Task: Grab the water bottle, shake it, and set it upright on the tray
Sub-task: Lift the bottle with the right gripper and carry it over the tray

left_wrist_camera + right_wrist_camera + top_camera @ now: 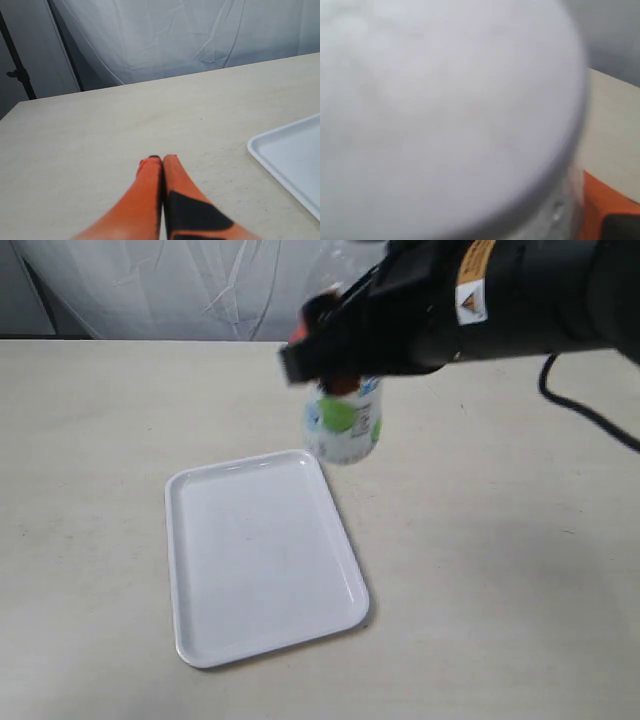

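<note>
The water bottle (345,425) hangs in the air just beyond the tray's far right corner, its lime label showing below the black right arm. My right gripper (330,350) is shut on the bottle's upper part. In the right wrist view the bottle's white cap (445,100) fills nearly the whole picture, blurred, with one orange finger (600,205) beside it. The white tray (205,630) lies flat on the table with nothing on it. Its corner (295,165) shows in the left wrist view. My left gripper (159,160) is shut on nothing, high over the bare table.
The beige table (500,570) spreads around the tray. A white cloth backdrop (200,290) hangs behind the far edge. A black cable (590,415) trails from the right arm over the table. A dark stand (17,70) is off the table's corner.
</note>
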